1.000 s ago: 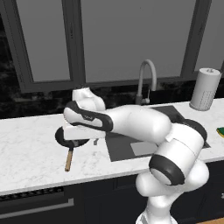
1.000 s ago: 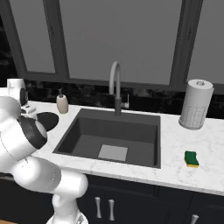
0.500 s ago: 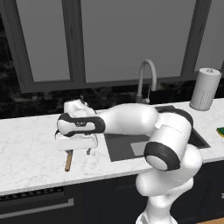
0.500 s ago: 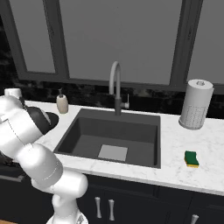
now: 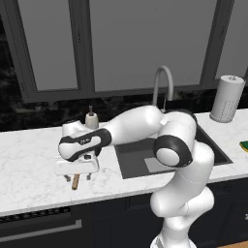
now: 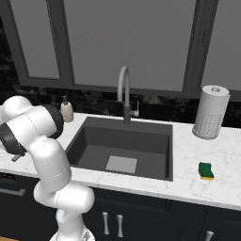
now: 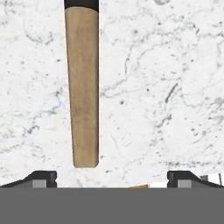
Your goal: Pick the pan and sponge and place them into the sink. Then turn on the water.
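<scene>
As the arm [image 5: 145, 123] is reaching out to its left over the marble counter [image 5: 29, 164], it is now stretching lower and further forward than half a second ago, so that the hand is coming down right over the pan handle rather than hovering above the pan's bowl. That reads as the approach to the first pick: nothing is in the sink [image 6: 123, 146] yet, the faucet [image 6: 123, 92] is running no water, and the sponge [image 6: 205, 171] is lying untouched on the counter to the right of the basin, near the paper towel roll [image 6: 211, 112].

From the left base view, the gripper [image 5: 76, 176] is pointing down at the counter with its jaws spread apart and nothing between them; the pan's black bowl is hiding behind the hand, and a short length of wooden handle [image 5: 75, 181] is poking out below it toward the counter's front edge.

Through the hand view, the pan handle [image 7: 82, 87] is running straight up the picture, its long axis square to the line between the two fingertips [image 7: 41, 177], its free rounded end toward the gripper and its black collar at the top, where it meets the bowl. It is sitting left of centre, nearer the left tip, so I judge a small sideways correction is needed before closing.
</scene>
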